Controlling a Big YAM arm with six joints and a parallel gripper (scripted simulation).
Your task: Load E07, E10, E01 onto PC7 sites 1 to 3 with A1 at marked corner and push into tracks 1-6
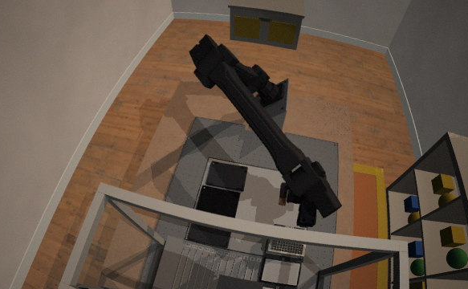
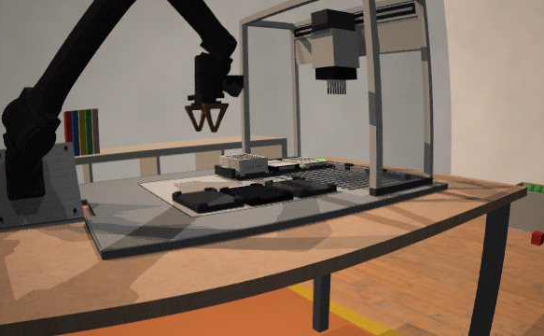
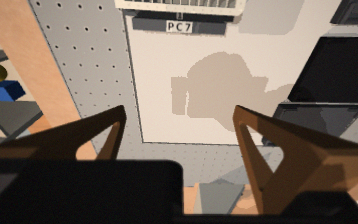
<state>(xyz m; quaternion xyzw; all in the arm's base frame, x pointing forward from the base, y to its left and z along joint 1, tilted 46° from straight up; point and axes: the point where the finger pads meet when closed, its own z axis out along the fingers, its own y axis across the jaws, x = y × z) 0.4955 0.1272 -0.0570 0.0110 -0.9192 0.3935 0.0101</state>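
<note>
1. A wooden table [image 2: 393, 219] carries a grey deck with a pale apron [image 3: 205, 65] and a framed instrument at its far end.
2. The claw [image 2: 206, 117] hangs high over the apron, jaws partly open, holding nothing.
3. The carrier [image 3: 185, 26] shows its PC7 handle end at the top centre of the wrist view, dead ahead of the claw. Its long axis runs away from the claw, into the rails.
4. Block E07 [image 2: 244, 163] sits on the site next to the handle, with two more plates behind it. The three dark nests [image 2: 206, 198] in the lower middle of the exterior view look emptied.
5. A green spot [image 2: 320, 160] glows beyond the carrier, probably the lamp, so the carrier is likely home.
6. Any further push would have to go straight ahead and low, against the handle.
</note>
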